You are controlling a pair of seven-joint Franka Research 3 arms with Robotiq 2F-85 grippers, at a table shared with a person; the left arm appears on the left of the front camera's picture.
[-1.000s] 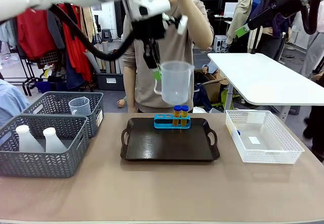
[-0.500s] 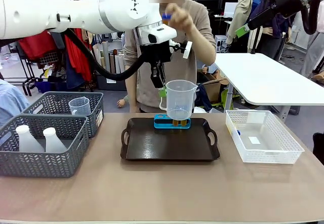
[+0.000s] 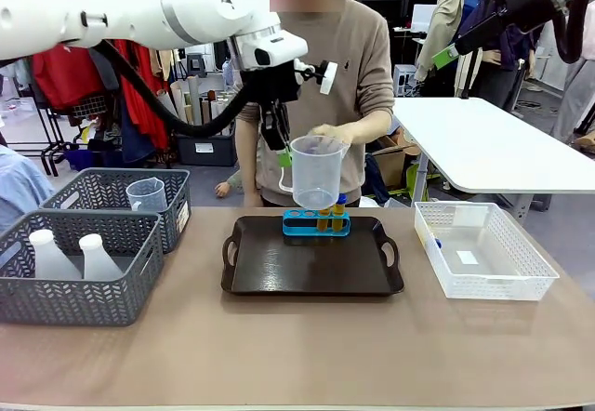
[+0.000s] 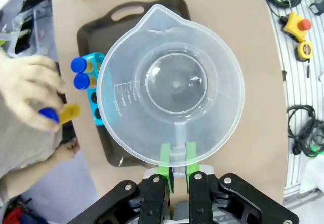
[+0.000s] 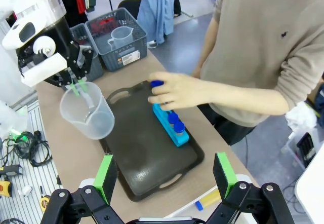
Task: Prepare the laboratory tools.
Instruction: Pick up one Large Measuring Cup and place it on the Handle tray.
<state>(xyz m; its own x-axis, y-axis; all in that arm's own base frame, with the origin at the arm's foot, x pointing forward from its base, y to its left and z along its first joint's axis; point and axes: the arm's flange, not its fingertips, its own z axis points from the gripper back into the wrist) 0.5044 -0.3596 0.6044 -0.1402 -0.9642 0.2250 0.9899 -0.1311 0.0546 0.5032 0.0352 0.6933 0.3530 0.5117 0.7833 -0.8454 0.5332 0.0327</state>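
Beaker (image 3: pixel 316 171) shifted left over tray (image 3: pixel 307 271) | left end effector (image 4: pixel 178 156) grasping its handle | right end effector (image 5: pixel 164 164) released

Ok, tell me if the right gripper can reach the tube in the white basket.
Probably yes: the right gripper is open and empty, and the tube lies uncovered in the white basket.

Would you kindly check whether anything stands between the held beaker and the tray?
Nothing lies on the bare middle of the tray; the blue rack with tubes stands at its far edge, the person's hand just above it, beside the beaker.
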